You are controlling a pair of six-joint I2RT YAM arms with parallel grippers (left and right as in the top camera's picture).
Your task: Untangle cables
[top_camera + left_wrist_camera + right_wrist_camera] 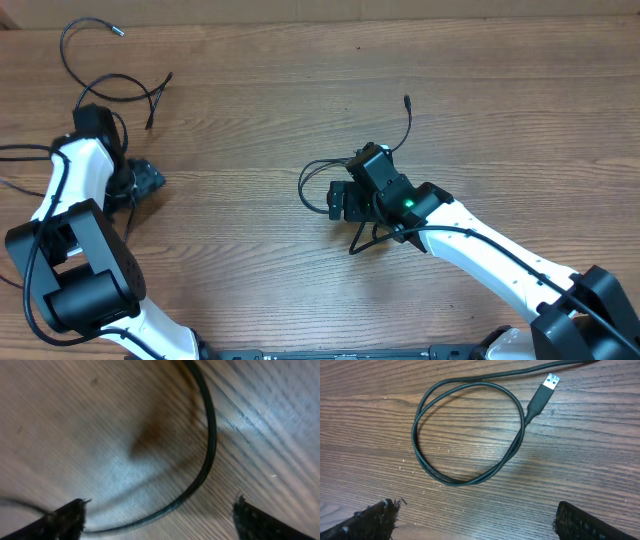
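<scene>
Several thin black cables (110, 85) lie in loose curves at the table's far left, one with a silvery tip (118, 31). My left gripper (143, 181) hovers just below them, open. In the left wrist view one cable (208, 450) curves across the wood down toward the left finger (65, 520), ungripped, with the gripper (160, 512) close above the table. Mid-table another cable (306, 186) forms a loop. My right gripper (336, 200) stands open beside it. In the right wrist view that loop (420, 455) and its USB plug (550, 381) lie ahead of the open gripper (477, 515).
The wooden table (260, 120) has a back edge along the top of the overhead view. The arms' own thicker black cables (20, 152) trail at the left edge and along the right arm (500, 262).
</scene>
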